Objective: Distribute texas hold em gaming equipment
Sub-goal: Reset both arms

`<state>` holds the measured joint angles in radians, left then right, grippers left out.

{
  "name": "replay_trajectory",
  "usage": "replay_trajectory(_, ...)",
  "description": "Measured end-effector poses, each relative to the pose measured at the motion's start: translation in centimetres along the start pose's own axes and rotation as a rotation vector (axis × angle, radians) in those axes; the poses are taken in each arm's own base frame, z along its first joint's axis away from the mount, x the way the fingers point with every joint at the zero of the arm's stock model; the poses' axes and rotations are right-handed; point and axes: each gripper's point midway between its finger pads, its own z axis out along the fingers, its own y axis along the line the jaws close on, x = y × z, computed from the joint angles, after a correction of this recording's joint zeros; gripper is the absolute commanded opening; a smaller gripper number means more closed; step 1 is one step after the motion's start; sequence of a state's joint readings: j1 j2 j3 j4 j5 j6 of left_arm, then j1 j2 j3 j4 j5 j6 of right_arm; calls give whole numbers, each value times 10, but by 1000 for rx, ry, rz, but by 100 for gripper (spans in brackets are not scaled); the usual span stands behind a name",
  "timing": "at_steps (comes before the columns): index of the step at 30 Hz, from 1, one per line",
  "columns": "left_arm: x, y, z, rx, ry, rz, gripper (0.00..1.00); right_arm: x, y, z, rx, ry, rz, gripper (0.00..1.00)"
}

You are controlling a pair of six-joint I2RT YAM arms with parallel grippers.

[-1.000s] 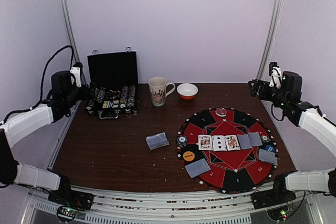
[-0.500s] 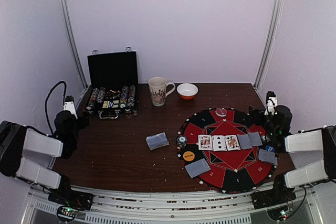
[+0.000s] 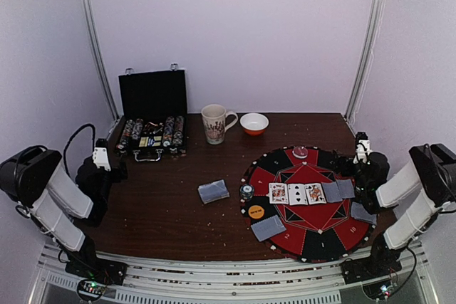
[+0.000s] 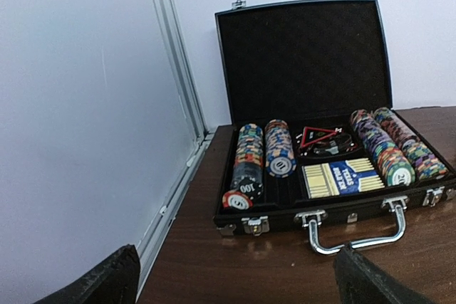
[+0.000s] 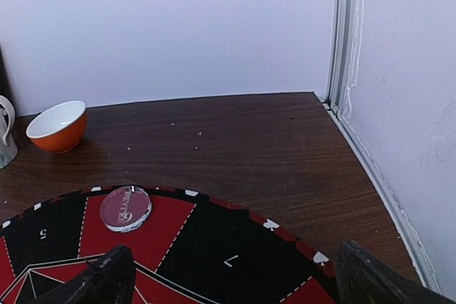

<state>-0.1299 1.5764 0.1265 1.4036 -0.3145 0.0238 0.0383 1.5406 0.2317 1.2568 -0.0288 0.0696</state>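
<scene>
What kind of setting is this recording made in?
Probably a lab test cell, not a card room: white panels and aluminium posts enclose a wooden table, with a poker mat and chip case staged on it.

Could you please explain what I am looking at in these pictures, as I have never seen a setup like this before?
Gladly. The machine is two robot arms bolted at the near edge of a table. The wide picture comes from a fixed camera above and behind them. The other two come from cameras on the wrists, so the dark shapes at the bottom of each are that arm's own fingers. The left gripper faces an open black case with rows of poker chips. The right gripper looks over a round red-and-black mat bearing three face-up cards, face-down cards and an orange disc. A mug, a bowl and a card stack sit off the mat. Both grippers are open and hold nothing.
</scene>
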Motion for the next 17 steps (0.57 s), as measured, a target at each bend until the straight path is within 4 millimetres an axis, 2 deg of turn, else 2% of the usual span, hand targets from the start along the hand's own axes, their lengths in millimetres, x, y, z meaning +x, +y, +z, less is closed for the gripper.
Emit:
replay_trajectory(2,-7,-5,6,21,-16,5,98,3,0,0,-4,4,0,100)
replay_trajectory(5,-14,-9,11,45,-37,4,98,-3,0,0,-5,-21,2,100)
replay_trajectory(17,-12,-13,11,72,-28,14,98,-8,-2,-1,2,-41,3,100)
